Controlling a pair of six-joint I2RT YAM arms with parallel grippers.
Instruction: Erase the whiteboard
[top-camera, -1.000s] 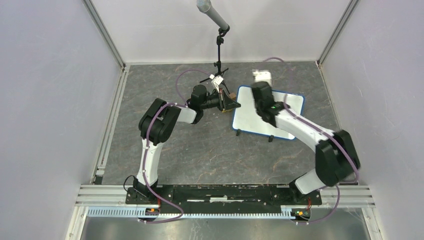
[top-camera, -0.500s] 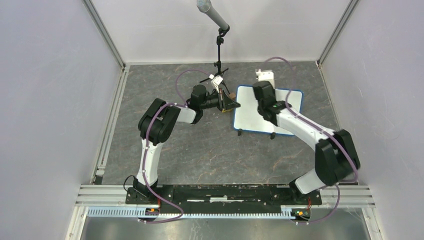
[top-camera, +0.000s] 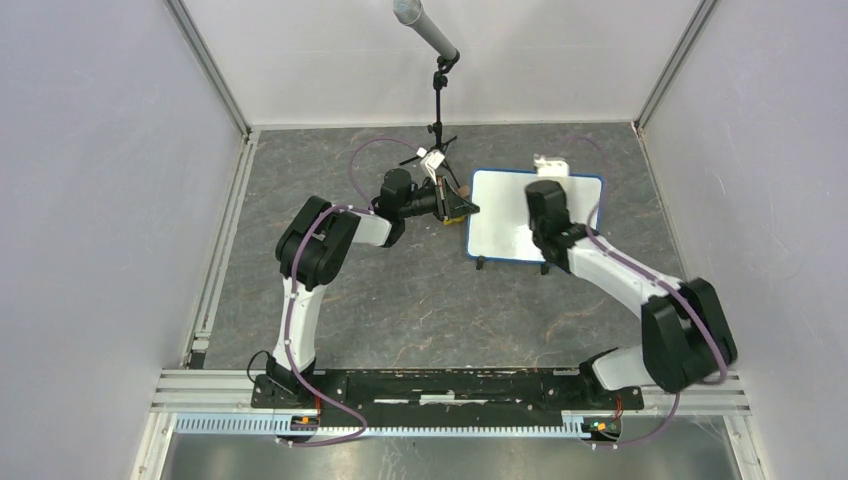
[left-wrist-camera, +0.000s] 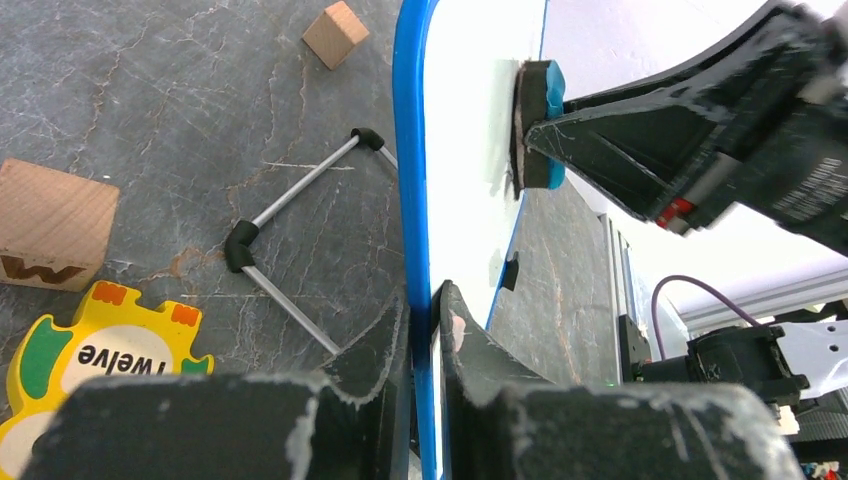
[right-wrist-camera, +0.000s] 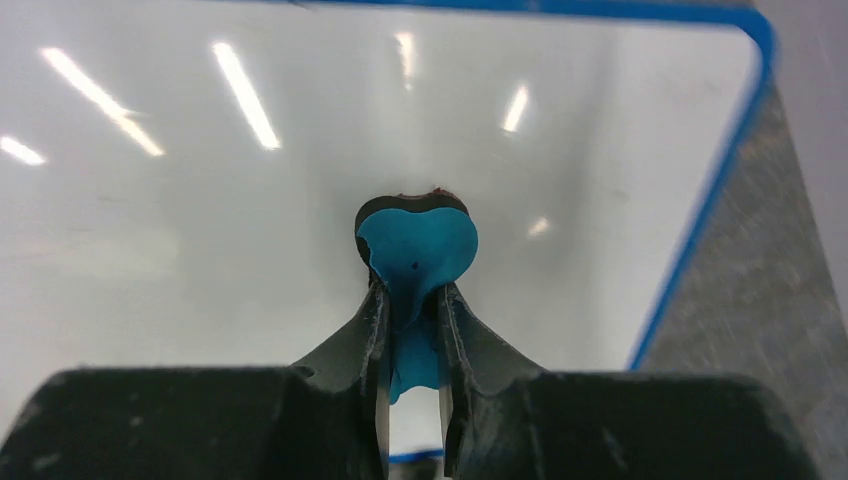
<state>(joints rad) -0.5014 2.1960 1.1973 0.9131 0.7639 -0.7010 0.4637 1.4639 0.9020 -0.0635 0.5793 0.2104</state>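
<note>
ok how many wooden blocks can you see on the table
2. A small plain cube lies near the blue rim of the whiteboard; a larger lettered block sits at the left wrist view's left edge, beside the yellow "twelve" piece. Others may be hidden under the arms.

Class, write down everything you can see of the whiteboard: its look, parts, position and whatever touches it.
The whiteboard is a small rectangular board with rounded corners, a glossy white face and a blue rim. It sits on the grey table, right of centre, with two black feet at its near edge. The left gripper is shut on its left rim. The right gripper presses a blue eraser against its face. No scribbles show.
</note>
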